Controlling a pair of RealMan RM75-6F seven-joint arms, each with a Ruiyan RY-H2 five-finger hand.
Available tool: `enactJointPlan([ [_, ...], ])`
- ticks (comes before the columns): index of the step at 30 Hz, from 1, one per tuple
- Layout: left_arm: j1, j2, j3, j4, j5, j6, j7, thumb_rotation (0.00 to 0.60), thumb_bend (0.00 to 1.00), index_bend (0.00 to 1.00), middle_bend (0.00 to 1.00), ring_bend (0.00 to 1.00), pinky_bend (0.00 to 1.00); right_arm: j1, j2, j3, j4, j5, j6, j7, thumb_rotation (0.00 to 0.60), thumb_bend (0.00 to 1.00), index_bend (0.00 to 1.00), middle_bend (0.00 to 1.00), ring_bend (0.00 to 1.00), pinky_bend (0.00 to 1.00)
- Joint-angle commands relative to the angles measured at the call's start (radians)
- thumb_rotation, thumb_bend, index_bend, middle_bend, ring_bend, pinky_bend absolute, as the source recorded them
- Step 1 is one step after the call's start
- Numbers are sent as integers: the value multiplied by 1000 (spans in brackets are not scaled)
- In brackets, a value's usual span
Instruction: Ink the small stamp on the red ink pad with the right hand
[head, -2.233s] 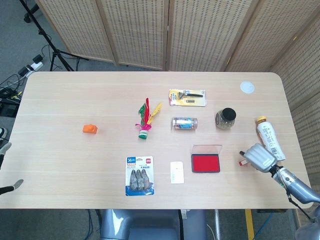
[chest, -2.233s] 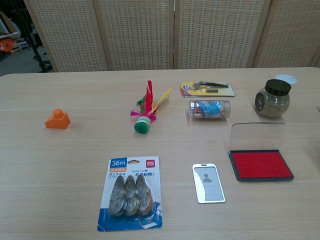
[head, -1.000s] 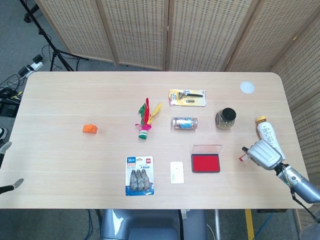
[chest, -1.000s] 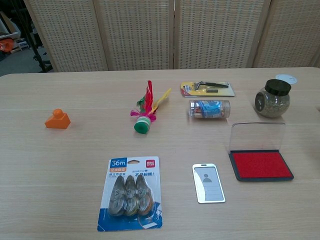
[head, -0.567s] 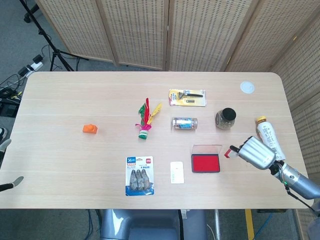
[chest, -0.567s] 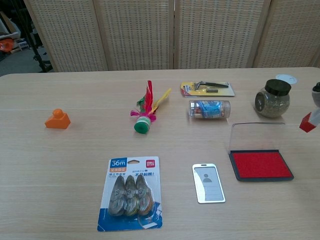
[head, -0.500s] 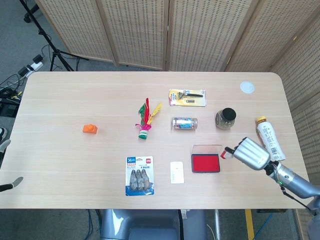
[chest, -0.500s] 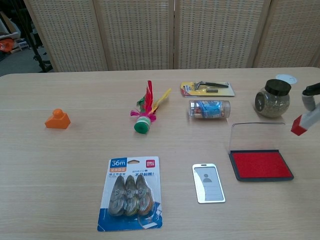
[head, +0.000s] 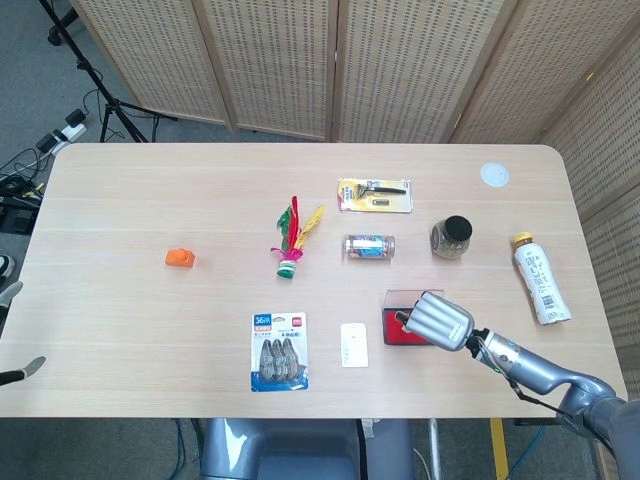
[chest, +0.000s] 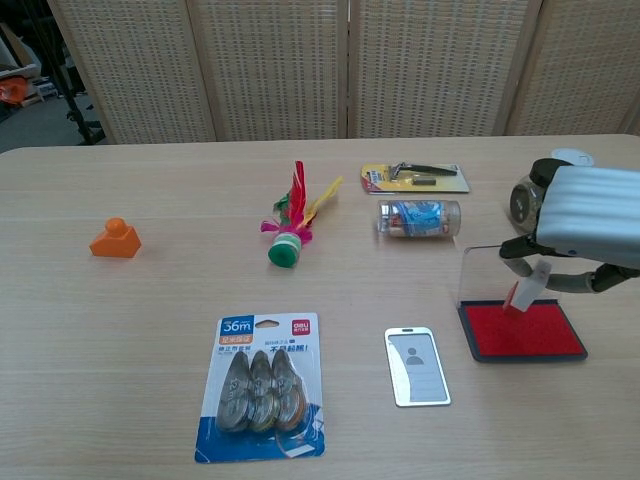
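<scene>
My right robot hand (chest: 590, 228) sits at the right of the chest view, fingers clamped on the small stamp (chest: 525, 287). The stamp is tilted, its lower end held above the red ink pad (chest: 524, 330), not yet touching it. The pad's clear lid (chest: 500, 271) stands open behind. The left robot hand (head: 14, 372) shows only at the lower left edge of the head view; it is open and empty.
</scene>
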Motion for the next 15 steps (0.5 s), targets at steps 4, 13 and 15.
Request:
enactJointPlan([
  [4, 1, 0, 1, 1, 0, 2, -2, 600, 0, 0, 0, 0, 0, -1, -5, 9, -2, 13, -44, -9, 600, 715, 569, 946, 1000, 1000],
  [13, -2, -4, 2, 0, -2, -3, 12, 600, 0, 0, 0, 0, 0, -37, -15, 4, 42, 18, -29, 39, 600, 718, 569, 946, 1000, 1000],
  [15, -2, -5, 2, -1, -2, -2, 16, 600, 0, 0, 0, 0, 0, -44, -24, 2, 61, 18, -33, 43, 600, 721, 569, 946, 1000, 1000],
])
